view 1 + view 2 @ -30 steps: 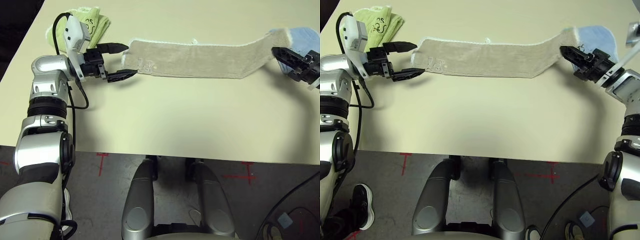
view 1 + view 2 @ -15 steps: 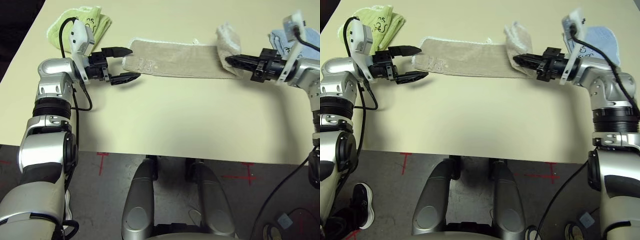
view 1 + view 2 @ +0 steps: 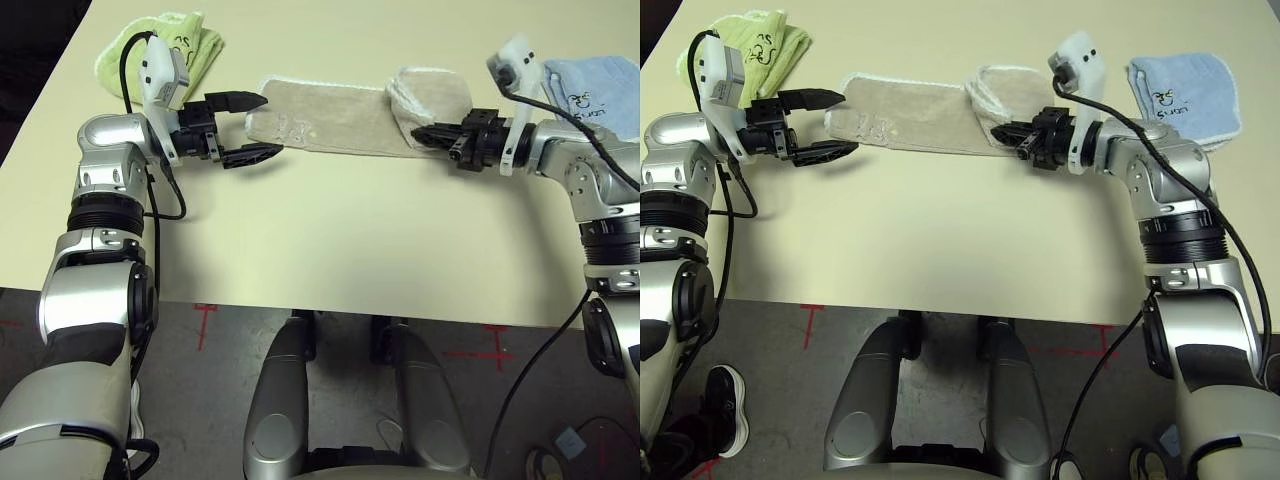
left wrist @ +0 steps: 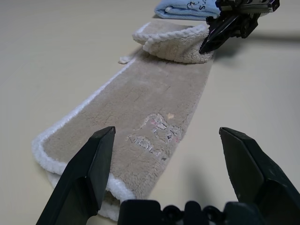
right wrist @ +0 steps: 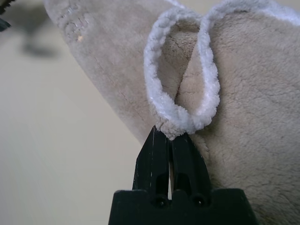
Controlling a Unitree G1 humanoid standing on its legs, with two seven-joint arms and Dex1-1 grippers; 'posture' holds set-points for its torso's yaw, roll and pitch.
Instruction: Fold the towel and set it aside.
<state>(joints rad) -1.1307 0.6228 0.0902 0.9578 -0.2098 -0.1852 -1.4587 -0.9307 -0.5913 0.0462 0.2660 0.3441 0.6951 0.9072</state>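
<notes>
The beige towel (image 3: 340,110) lies as a long strip across the far side of the table, logo end toward my left arm. Its right end is doubled back into a raised loop (image 3: 430,90) edged in white. My right gripper (image 3: 420,133) is shut on that white edging, and the pinch shows close up in the right wrist view (image 5: 169,135). My left gripper (image 3: 268,125) stands open, its two fingers straddling the towel's left end without closing on it. In the left wrist view the logo (image 4: 157,133) sits between the spread fingers (image 4: 89,173).
A light-green folded towel (image 3: 190,45) lies at the far left behind my left arm. A light-blue folded towel (image 3: 600,85) lies at the far right behind my right forearm. Bare tabletop (image 3: 350,230) stretches toward the front edge.
My right gripper has carried the towel's right end leftward over the strip, shortening it and forming the loop. The left gripper has stayed open at the left end.
</notes>
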